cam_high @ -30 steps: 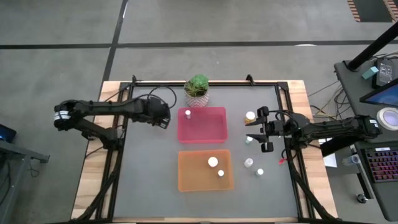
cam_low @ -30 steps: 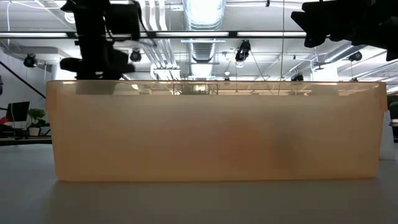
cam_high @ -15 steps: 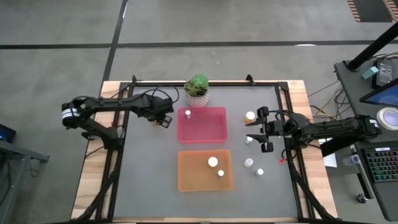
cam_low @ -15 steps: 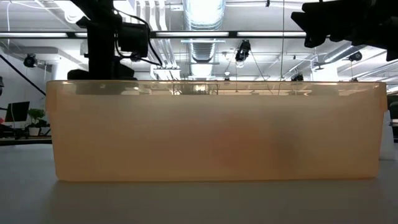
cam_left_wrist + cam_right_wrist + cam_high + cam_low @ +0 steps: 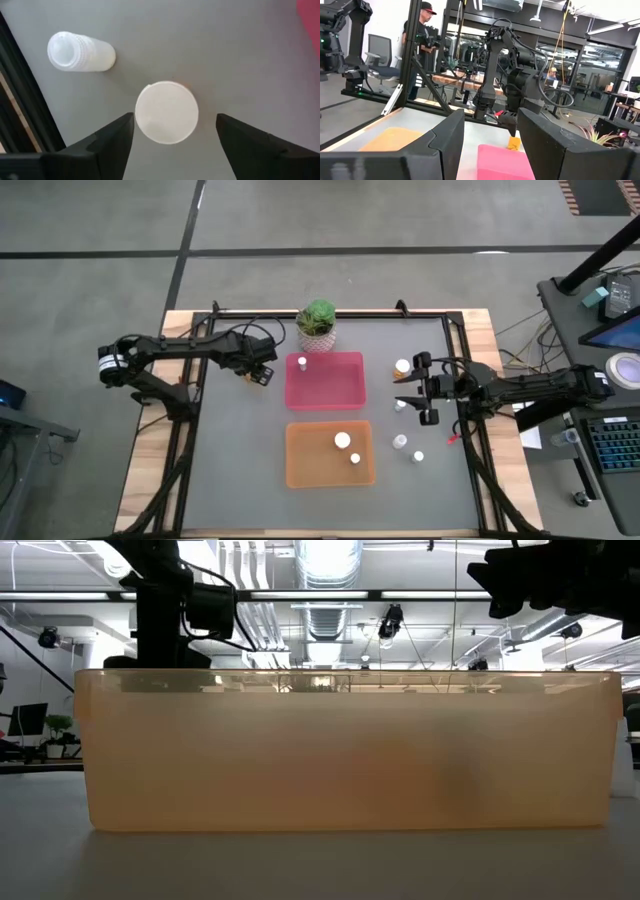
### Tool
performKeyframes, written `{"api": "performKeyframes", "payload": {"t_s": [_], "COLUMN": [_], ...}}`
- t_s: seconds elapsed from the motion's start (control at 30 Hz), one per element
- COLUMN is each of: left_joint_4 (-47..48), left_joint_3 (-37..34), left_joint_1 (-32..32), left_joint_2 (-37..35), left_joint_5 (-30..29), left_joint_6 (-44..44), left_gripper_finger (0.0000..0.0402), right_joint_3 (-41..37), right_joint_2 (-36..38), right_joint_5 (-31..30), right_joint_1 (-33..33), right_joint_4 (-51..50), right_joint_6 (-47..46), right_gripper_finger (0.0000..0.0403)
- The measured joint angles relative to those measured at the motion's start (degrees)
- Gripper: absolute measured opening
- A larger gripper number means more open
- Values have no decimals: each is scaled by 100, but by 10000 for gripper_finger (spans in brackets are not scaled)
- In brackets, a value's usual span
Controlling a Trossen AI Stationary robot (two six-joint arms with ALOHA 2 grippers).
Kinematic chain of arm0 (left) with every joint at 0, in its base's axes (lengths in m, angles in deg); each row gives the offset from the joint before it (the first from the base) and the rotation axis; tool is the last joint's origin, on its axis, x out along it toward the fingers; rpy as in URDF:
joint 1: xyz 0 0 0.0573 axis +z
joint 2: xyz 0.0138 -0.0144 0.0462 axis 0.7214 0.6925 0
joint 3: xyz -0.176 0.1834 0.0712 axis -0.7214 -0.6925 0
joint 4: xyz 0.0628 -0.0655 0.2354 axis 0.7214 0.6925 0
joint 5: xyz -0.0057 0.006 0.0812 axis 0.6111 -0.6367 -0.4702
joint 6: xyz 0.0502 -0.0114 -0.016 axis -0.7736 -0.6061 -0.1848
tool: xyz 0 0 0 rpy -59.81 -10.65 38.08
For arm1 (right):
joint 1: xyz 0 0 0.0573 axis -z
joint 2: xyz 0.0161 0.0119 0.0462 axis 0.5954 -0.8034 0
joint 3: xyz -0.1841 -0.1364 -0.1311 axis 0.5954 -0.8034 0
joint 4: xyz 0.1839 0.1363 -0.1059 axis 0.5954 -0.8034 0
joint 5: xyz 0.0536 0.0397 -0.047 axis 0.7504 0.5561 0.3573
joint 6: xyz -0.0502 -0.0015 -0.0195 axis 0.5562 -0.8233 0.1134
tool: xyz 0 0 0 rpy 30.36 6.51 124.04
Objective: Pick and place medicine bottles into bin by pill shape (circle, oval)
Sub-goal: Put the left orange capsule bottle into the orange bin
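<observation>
My left gripper is open beside the left side of the pink tray. In the left wrist view it points straight down, and its fingers stand on either side of an upright bottle's round white cap without touching it. A second, clear bottle stands upright close by. My right gripper is open and empty at the table's right. Loose bottles stand around it. One bottle is in the pink tray, and two are in the orange tray.
A green potted plant stands behind the pink tray at the far edge. The orange tray's wall fills the low view. The right wrist view shows my left arm across the table and a person in the room beyond. Black frame rails run along the table's sides.
My left gripper has moved down a little. My right gripper has kept still.
</observation>
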Motion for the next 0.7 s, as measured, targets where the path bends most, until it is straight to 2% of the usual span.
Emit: {"api": "performKeyframes", "payload": {"t_s": [0.43,0.7], "left_joint_4": [-206,-487], "left_joint_3": [-31,-377], "left_joint_1": [197,230], "left_joint_2": [-4,-9], "left_joint_5": [-24,-24], "left_joint_6": [-109,-107], "left_gripper_finger": [260,260], "right_joint_3": [0,0], "right_joint_2": [2,2], "right_joint_5": [-2,-2], "right_joint_1": [0,0], "right_joint_4": [4,4], "right_joint_6": [0,1], "right_gripper_finger": [178,178]}}
